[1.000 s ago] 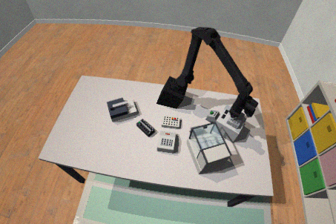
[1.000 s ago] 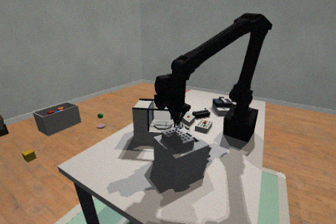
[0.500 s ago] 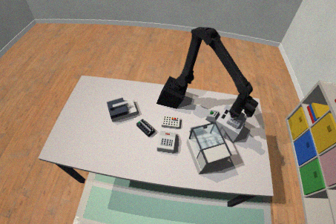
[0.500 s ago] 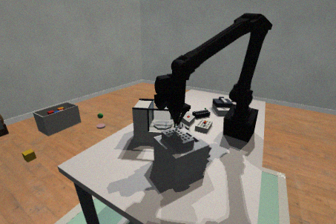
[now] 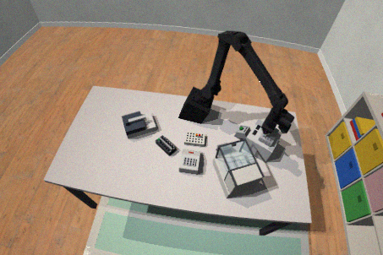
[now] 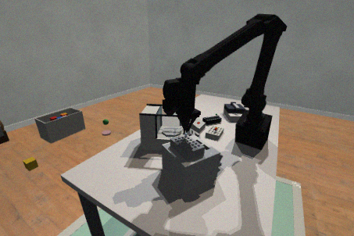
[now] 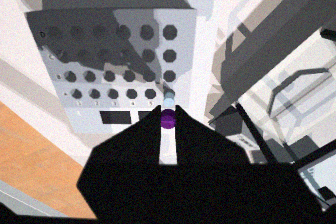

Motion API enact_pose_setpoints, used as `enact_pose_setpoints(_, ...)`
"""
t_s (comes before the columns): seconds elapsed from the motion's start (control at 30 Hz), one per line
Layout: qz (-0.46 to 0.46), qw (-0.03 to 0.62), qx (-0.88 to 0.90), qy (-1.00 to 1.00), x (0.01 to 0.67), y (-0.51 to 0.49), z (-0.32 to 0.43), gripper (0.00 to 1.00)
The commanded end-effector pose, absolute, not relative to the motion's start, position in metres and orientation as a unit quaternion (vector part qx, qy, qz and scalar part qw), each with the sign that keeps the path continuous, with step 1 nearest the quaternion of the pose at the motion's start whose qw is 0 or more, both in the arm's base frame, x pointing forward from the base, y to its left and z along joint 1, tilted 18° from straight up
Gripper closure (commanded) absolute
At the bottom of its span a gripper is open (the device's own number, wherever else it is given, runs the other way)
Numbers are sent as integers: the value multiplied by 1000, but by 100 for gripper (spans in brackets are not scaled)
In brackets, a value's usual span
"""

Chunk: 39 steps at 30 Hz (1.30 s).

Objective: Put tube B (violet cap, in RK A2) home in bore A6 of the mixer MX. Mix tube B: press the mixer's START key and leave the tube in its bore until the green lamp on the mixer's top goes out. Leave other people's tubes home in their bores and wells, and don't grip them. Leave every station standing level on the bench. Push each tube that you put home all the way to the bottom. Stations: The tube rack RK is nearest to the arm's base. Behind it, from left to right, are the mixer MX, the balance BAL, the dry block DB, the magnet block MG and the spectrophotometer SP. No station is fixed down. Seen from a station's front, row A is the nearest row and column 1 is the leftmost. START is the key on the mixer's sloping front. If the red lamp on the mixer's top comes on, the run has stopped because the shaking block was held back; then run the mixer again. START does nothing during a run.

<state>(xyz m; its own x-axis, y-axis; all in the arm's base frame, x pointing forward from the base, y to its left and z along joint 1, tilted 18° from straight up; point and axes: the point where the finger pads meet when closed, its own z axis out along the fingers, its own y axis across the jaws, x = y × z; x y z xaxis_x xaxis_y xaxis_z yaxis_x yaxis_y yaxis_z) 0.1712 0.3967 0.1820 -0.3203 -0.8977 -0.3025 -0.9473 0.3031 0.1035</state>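
At the centre of the wrist view, the gripper (image 7: 168, 131) is clamped on tube B (image 7: 168, 114) by its violet cap. The tube's lower end hangs at the bottom-right bore of the mixer MX (image 7: 117, 65), whose block fills the upper left.

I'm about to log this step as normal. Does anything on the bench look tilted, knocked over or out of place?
Nothing stands out. The mixer, balance and rack look level. The gripper holds the violet-capped tube over the mixer's front right corner bore; whether it has entered cannot be told.
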Motion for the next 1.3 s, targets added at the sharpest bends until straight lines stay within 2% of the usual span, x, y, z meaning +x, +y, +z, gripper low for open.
enact_pose_setpoints(0.0,132,91,-576,802,169,405,174,91)
enact_pose_setpoints(1.27,131,91,-575,802,170,409,157,91)
